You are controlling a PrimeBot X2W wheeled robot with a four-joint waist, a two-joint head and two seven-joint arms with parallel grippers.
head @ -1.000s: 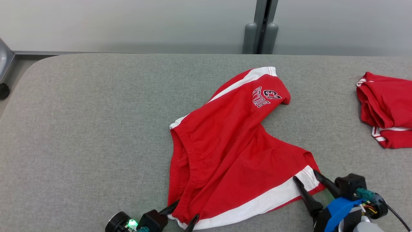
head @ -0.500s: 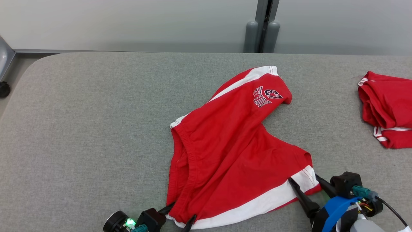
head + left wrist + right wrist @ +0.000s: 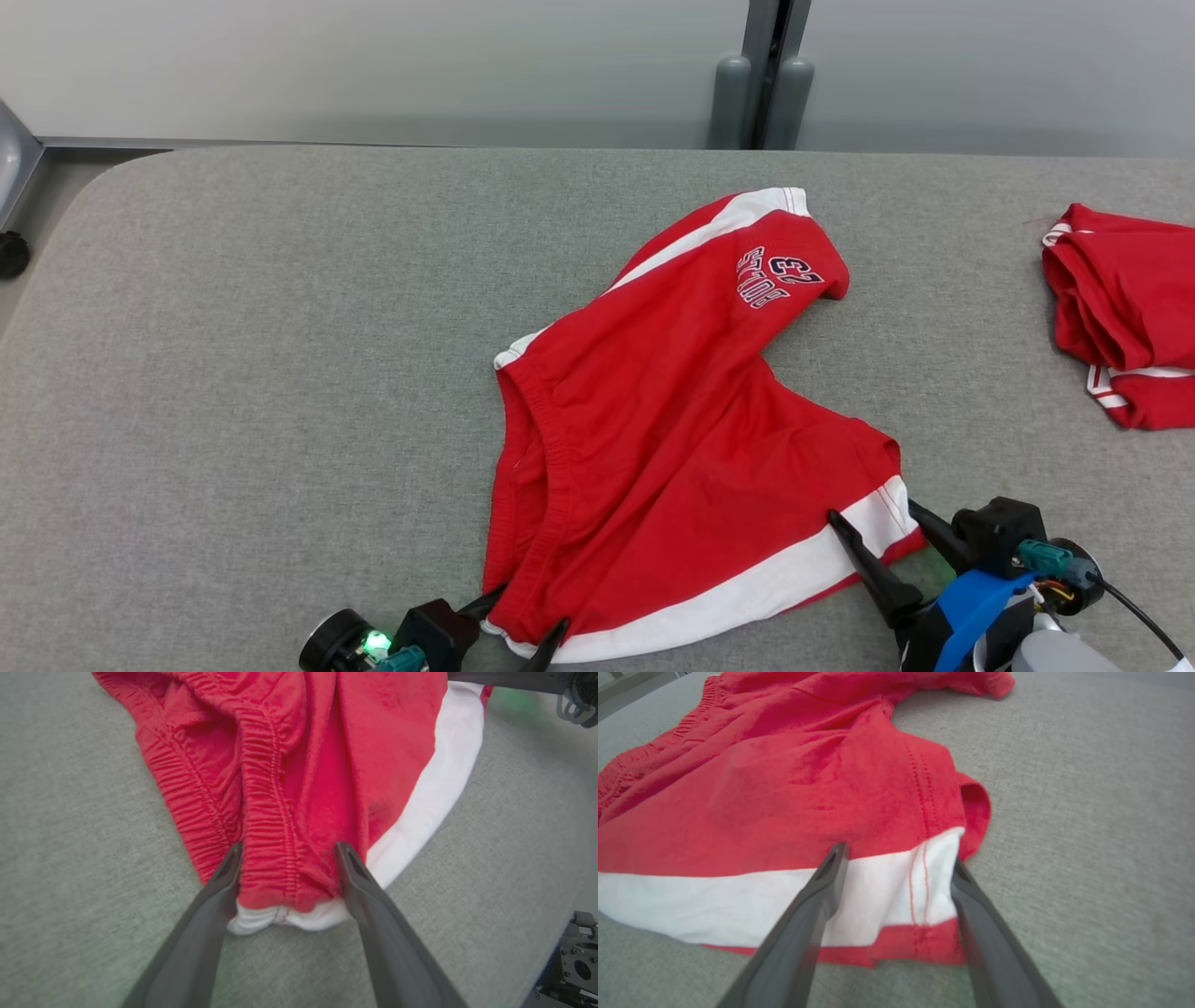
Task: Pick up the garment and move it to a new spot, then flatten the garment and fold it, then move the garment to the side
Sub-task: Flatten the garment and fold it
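the garment (image 3: 653,439), a pair of red shorts with a white band down the outer side of each leg and dark lettering with a number printed on the far leg, lies rumpled and partly spread near the middle of the grey worktop (image 3: 280,373), its gathered elastic waistband toward the robot's left. the left claw (image 3: 529,611) stands wide open at the near waistband corner, one finger on each side of the bunched elastic, gripping nothing. the right claw (image 3: 873,511) is likewise wide open, straddling the white-banded corner of the near leg hem without pinching it. a second red garment (image 3: 1120,317) lies well apart at the right edge.
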